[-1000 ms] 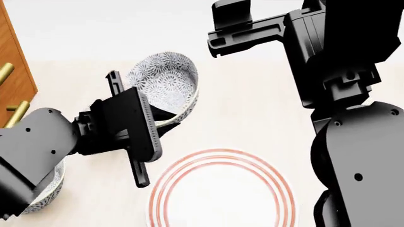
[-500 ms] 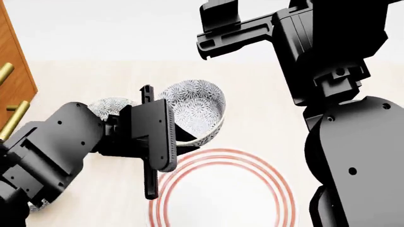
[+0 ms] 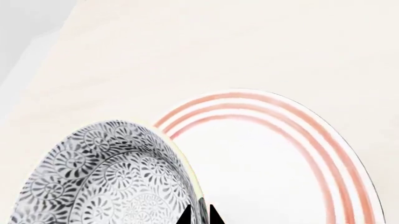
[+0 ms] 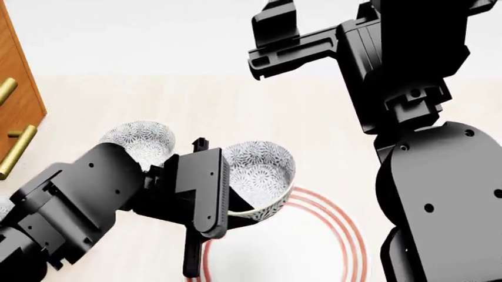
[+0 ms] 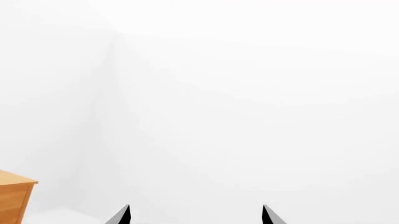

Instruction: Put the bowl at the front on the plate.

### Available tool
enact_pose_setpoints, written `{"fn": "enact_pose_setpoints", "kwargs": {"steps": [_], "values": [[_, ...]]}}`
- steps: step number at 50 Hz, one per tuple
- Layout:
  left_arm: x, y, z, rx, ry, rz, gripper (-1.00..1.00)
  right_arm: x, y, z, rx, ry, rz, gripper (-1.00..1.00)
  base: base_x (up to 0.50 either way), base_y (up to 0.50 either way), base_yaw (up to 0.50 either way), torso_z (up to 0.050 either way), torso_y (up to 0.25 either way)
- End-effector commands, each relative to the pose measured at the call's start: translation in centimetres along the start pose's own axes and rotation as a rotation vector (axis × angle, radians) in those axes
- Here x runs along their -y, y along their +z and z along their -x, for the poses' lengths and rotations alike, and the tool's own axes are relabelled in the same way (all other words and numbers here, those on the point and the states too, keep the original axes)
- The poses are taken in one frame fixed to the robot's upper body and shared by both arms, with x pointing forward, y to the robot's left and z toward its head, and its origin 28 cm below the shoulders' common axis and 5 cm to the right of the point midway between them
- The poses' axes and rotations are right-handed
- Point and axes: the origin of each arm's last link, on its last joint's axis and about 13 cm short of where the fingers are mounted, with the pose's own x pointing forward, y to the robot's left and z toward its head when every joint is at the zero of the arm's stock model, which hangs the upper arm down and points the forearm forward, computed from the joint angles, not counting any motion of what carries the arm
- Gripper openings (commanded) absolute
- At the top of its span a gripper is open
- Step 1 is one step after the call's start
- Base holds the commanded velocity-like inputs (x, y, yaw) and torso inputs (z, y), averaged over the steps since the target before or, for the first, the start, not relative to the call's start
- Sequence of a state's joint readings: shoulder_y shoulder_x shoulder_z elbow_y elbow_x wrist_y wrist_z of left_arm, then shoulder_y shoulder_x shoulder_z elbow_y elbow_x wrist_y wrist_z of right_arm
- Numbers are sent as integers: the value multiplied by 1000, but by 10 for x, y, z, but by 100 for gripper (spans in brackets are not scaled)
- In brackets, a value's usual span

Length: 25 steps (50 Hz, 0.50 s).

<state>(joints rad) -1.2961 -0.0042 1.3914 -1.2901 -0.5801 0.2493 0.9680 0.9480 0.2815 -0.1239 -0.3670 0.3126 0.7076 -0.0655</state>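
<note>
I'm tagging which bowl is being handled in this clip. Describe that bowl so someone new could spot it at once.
Start at the large white plate with red rings, low on the cream table. At its far-left rim the left gripper holds a small white bowl with a grey-blue floral pattern, tilted over the plate's edge. A look-alike bowl sits to its left, but only this one is gripped by its rim.

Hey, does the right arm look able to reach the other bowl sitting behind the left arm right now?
Probably not easily: the right gripper is raised far off, and the left gripper holding its bowl crowds the second bowl.
</note>
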Motion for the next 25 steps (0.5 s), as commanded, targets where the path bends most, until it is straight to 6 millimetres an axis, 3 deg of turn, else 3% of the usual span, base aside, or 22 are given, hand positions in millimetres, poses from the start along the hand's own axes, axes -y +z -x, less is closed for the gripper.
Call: {"fn": "enact_pose_setpoints", "kwargs": {"steps": [1,11,25], "values": [[3,9,-9,120,-57,-28,-100,1,-6,0,-10,-8,0,100,0,0,0,0,0],[12,8,-21,144,-100,-58,-100,5,-9,-1,-15,-20,-4,100,0,0,0,0,0],[14,3,-22,-71,-168,21,-100,7,-17,1,-20,-35,-14,100,0,0,0,0,1]]}}
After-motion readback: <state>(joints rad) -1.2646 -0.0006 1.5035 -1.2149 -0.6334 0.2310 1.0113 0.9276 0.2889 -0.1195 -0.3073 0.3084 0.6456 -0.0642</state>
